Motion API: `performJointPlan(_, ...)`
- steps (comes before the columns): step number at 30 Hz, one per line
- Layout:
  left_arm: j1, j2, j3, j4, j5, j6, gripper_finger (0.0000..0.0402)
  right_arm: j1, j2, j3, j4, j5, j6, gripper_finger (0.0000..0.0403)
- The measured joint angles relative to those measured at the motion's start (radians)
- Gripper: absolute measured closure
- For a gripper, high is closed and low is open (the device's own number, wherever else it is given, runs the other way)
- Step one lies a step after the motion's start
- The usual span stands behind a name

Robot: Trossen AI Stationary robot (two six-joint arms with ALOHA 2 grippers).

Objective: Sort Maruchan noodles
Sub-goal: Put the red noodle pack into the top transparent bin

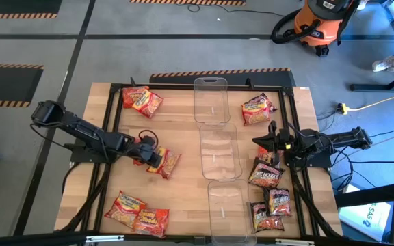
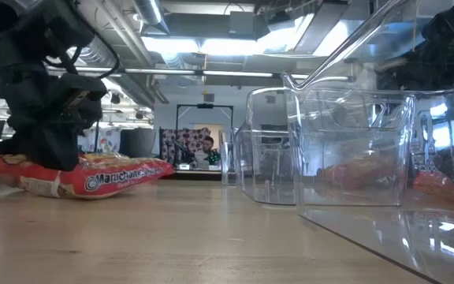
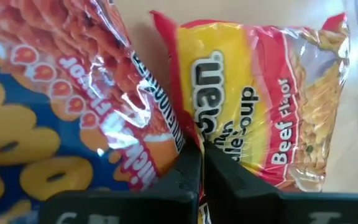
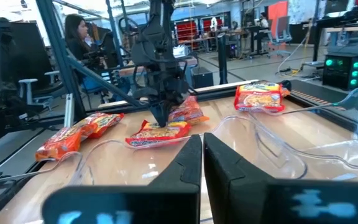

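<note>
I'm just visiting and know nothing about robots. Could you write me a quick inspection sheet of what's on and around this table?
Surface: wooden table, black frame.
Job's things: noodle packets in loose groups left and right; three clear bins in a middle row, apparently empty.
Clutter: nothing seen.
Grippers: left gripper down on the beef packet, fingers shut at its edge; right gripper shut, waiting at the right side.
Cables: some on the floor, right.
Surroundings: orange shop vacuum; seated person behind.
</note>
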Motion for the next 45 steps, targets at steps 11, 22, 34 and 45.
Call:
performJointPlan(11,-0.045,-0.032,0.094,-0.005,-0.016,0.193,0.0401,0.000,0.000,-0.001,0.010,-0.003,0.013,0.0400)
performJointPlan(22,-0.054,-0.033,0.136,-0.006,-0.036,0.422,0.0401,0.000,0.000,-0.002,0.020,-0.002,0.155,0.0400)
performJointPlan(34,-0.097,-0.034,0.138,0.008,-0.172,0.581,0.0401,0.000,0.040,-0.002,0.120,0.017,0.225,0.0359)
performJointPlan(45,-0.143,-0.034,0.138,0.008,-0.292,0.653,0.0401,0.000,0.379,0.014,0.425,0.061,0.233,0.0178)
